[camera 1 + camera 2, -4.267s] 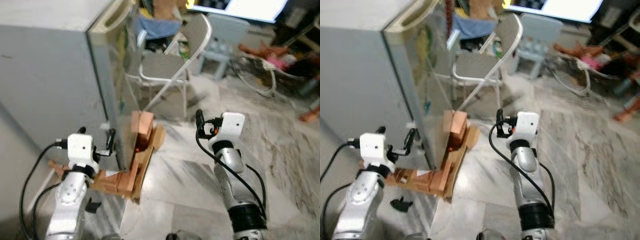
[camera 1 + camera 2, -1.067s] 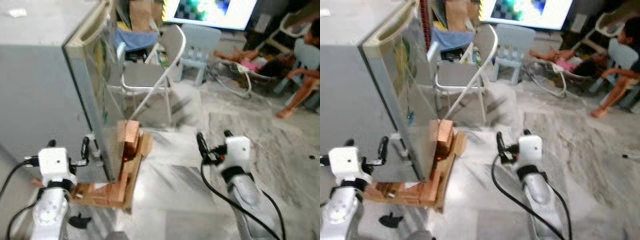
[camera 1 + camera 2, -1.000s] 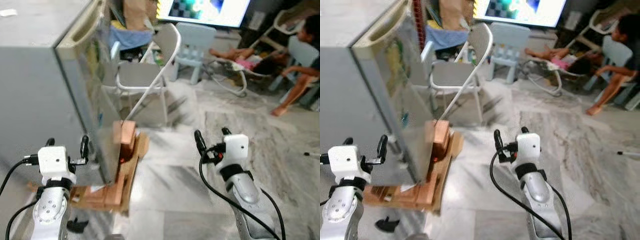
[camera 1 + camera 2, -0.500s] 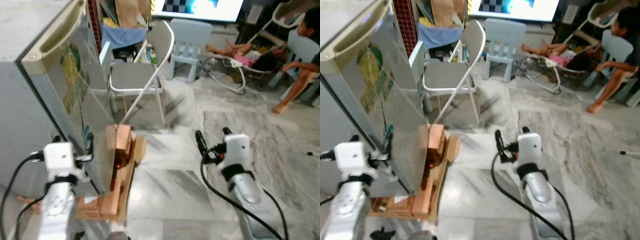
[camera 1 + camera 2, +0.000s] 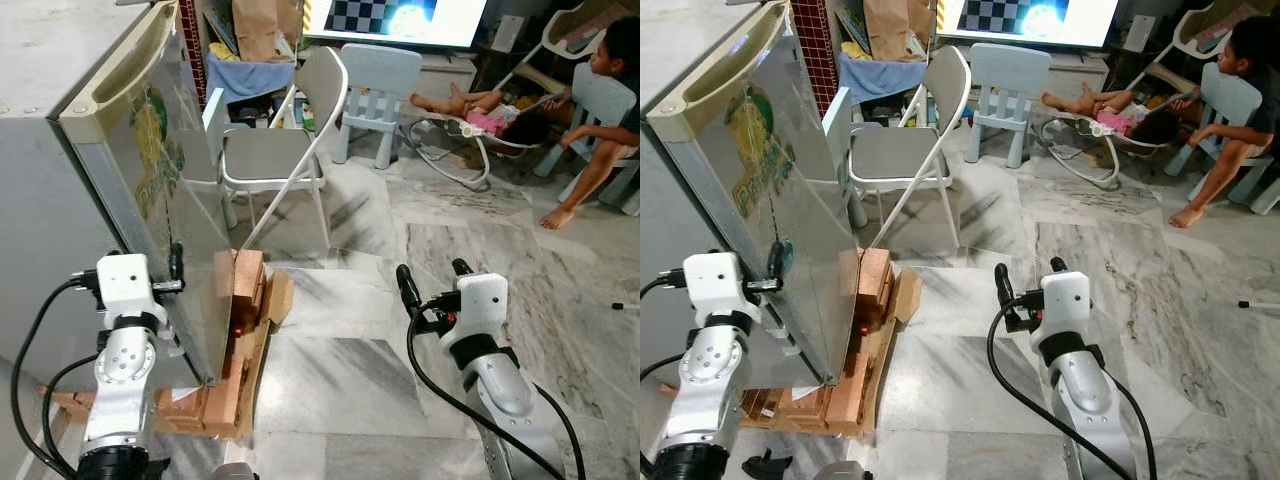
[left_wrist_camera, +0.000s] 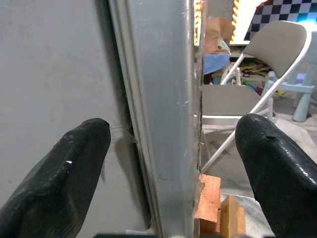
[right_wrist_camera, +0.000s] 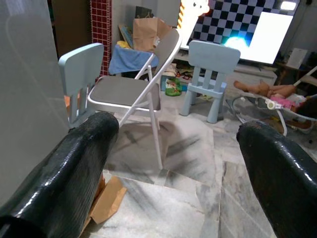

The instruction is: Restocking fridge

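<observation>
At the fridge door's edge: left tool [image 6: 168,163], two rounded black fingers spread wide, one either side of the smooth grey metal fridge [image 5: 60,190] door edge, gripping nothing. Right tool [image 7: 173,163], fingers likewise wide apart and empty, over veined marble floor [image 5: 350,370]. One fridge on stacked wooden blocks [image 5: 235,370]; one grey folding chair [image 5: 280,150]; at least three pale-blue plastic chairs.

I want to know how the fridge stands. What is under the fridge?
The fridge stands on a platform of wooden blocks and planks, with cardboard at its front corner. The fridge body covers the rest, so how far the wood reaches beneath cannot be seen.
</observation>
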Controlling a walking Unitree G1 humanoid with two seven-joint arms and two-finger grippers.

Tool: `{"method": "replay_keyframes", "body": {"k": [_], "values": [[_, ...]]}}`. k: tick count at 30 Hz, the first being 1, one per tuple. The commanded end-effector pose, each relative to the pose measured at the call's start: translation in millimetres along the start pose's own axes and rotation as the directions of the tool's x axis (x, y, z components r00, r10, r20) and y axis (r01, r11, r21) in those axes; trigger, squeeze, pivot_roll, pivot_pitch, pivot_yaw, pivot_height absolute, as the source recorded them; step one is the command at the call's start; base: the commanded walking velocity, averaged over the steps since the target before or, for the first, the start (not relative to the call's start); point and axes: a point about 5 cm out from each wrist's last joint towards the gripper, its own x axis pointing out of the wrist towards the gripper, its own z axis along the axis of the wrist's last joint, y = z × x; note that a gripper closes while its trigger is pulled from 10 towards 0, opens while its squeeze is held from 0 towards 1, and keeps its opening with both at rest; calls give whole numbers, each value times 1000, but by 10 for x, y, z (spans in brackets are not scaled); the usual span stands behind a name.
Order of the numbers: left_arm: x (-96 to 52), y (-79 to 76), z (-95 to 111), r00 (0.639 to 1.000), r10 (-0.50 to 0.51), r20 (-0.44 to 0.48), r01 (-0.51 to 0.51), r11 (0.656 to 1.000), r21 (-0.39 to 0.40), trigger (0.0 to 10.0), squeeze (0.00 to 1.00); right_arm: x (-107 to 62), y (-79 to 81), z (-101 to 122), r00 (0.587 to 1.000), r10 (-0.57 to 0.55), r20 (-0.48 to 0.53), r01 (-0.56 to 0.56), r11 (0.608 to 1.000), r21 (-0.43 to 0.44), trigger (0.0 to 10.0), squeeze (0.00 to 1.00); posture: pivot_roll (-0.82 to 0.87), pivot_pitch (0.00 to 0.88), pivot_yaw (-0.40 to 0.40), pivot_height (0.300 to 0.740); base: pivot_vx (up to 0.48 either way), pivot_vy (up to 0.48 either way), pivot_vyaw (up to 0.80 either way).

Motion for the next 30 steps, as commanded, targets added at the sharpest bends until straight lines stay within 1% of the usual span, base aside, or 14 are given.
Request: {"method": "replay_keyframes", "body": {"k": [1, 5, 8, 11, 16, 18, 20, 21, 22, 23, 24, 25, 27, 30], "values": [[58, -16, 26, 1000, -4, 14, 4, 1000, 0, 10000, 0, 0, -28, 54, 1000, -14, 11, 14, 1000, -4, 10000, 0, 22, 9, -44, 740, 0, 0, 0], [165, -55, 61, 1000, -4, 27, 4, 1000, -12, 10000, 0, -15, 5, 67, 1000, 8, 7, -8, 1000, 9, 10000, 0, 16, 10, -49, 740, 0, 0, 0], [279, -144, 117, 999, -20, 39, 22, 999, -28, 10000, 0, -69, 78, 75, 994, 108, -4, -108, 994, 29, 10000, 0, 2, 15, -50, 740, 0, 0, 0], [380, -216, 144, 999, -33, 41, 35, 999, -32, 10000, 0, -85, 107, 64, 988, 152, -23, -150, 987, 62, 10000, 0, -2, 16, -49, 740, 0, 0, 0], [452, -285, 168, 998, -46, 32, 48, 998, -49, 10000, 0, -74, 136, 68, 981, 191, -23, -188, 979, 83, 10000, 0, -4, 18, -47, 740, 0, 0, 0], [506, -390, 209, 996, -85, 28, 87, 993, -80, 10000, 0, -75, 187, 61, 967, 253, -31, -248, 962, 117, 10000, 0, -4, 16, -46, 740, 0, 0, 0], [542, -625, 335, 978, -195, 67, 199, 978, -57, 10000, 0, -101, 256, 25, 933, 352, -66, -340, 928, 150, 10000, 0, 0, 13, -46, 740, 0, 0, 0], [545, -776, 416, 960, -265, 93, 270, 962, -44, 10000, 0, -109, 274, 11, 921, 382, -79, -367, 917, 159, 10000, 0, 5, 10, -48, 740, 0, 0, 0], [501, -1162, 631, 887, -434, 160, 444, 896, -31, 10000, 0, -139, 293, -39, 899, 424, -111, -400, 898, 185, 10000, 0, 9, 7, -48, 740, 0, 0, 0], [484, -1254, 684, 864, -471, 177, 483, 875, -27, 10000, 0, -146, 295, -49, 895, 430, -118, -405, 894, 192, 10000, 0, 9, 7, -48, 740, 0, 0, 0], [426, -1448, 807, 809, -548, 211, 564, 826, -16, 10000, 0, -157, 296, -66, 886, 446, -126, -419, 887, 194, 10000, 0, 14, 1, -48, 740, 0, 0, 0], [275, -1781, 1032, 680, -680, 275, 698, 715, 40, 10000, 0, -173, 284, -99, 873, 469, -132, -439, 875, 202, 10000, 0, 16, 0, -46, 740, 0, 0, 0], [109, -2022, 1200, 554, -769, 318, 788, 608, 97, 10000, 0, -180, 261, -138, 866, 481, -136, -448, 868, 214, 10000, 0, 16, 0, -43, 740, 0, 0, 0], [-145, -2285, 1406, 392, -839, 377, 877, 465, 121, 10000, 0, -150, 197, -199, 868, 477, -140, -443, 870, 218, 10000, 0, 11, 0, -35, 740, 0, 0, 0]]}}
